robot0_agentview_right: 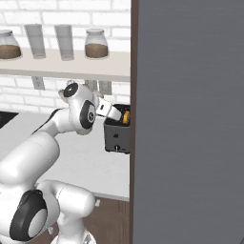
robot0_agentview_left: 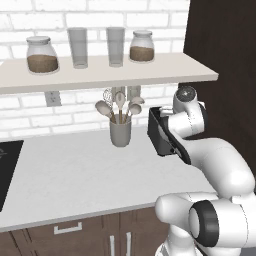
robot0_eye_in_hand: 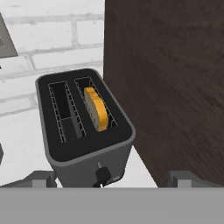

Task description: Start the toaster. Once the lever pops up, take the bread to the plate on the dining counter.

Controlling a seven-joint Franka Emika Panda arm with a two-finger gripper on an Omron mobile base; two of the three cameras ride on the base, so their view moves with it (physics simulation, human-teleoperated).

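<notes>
Dark wood panel [robot0_eye_in_hand: 175, 87] is crowding the boxy black toaster [robot0_eye_in_hand: 83, 127], which is sitting on the white counter [robot0_agentview_left: 75, 175] right beside it. We're hovering the claw [robot0_eye_in_hand: 111, 183] above it, spread wide and holding nothing. Golden bread [robot0_eye_in_hand: 97, 108] is sitting in one slot; we're risking missing that tiny lever [robot0_eye_in_hand: 103, 176].

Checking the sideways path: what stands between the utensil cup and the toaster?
Nothing; bare counter separates the utensil cup from the toaster in the left base view.
</notes>
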